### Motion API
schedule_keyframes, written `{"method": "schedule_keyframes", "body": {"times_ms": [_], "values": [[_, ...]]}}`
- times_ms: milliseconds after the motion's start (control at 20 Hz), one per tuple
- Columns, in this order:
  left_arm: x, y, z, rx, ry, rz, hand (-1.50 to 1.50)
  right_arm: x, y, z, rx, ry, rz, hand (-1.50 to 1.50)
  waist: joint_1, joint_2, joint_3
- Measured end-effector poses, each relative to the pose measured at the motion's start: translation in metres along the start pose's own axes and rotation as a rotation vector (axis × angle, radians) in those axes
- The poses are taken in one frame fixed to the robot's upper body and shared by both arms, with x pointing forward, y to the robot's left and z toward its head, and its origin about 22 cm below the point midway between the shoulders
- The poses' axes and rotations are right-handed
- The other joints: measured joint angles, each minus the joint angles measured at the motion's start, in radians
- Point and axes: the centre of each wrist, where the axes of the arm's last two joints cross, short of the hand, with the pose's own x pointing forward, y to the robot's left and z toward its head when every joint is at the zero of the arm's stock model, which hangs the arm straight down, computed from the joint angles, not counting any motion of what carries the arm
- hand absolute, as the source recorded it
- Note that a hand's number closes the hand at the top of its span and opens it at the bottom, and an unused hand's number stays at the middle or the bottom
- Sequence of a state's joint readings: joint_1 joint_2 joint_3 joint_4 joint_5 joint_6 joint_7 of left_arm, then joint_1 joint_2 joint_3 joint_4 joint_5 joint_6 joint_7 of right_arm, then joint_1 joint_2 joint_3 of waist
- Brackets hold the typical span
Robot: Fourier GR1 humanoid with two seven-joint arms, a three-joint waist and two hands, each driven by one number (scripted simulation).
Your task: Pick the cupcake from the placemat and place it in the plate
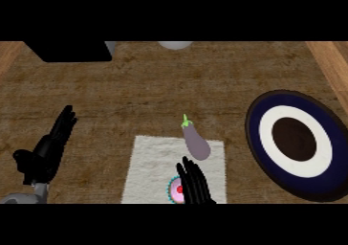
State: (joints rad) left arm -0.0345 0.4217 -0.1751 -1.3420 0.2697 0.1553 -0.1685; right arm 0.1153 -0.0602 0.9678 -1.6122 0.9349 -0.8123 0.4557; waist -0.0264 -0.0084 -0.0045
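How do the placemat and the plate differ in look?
The placemat is a pale, whitish rectangle; the plate is round, with dark blue, white and dark brown rings. The placemat has things on it, an eggplant and a cupcake partly hidden by the right hand; nothing lies on the plate. The placemat sits near the middle front, the plate to the right. Both lie flat on the brown counter.

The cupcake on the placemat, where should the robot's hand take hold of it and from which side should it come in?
Probably around its round sides, coming down from above. The cupcake sits low on the white placemat with its pink top facing up, and the right hand is right over it, fingers straight, hiding part of it. The eggplant lies just beyond, so a far-side approach looks crowded.
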Motion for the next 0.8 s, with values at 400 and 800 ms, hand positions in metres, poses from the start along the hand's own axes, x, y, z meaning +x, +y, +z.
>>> {"method": "schedule_keyframes", "body": {"times_ms": [400, 800], "values": [[-0.003, -0.002, -0.005, -0.018, -0.003, 0.0, 0.0, 0.029, -0.021, 0.002, 0.193, 0.189, 0.275, -1.5, 0.01, 0.005, 0.001], [0.0, 0.002, -0.007, -0.024, -0.011, 0.003, 0.0, 0.028, -0.023, -0.001, 0.296, 0.302, 0.496, -1.5, 0.025, 0.008, 0.004]]}}
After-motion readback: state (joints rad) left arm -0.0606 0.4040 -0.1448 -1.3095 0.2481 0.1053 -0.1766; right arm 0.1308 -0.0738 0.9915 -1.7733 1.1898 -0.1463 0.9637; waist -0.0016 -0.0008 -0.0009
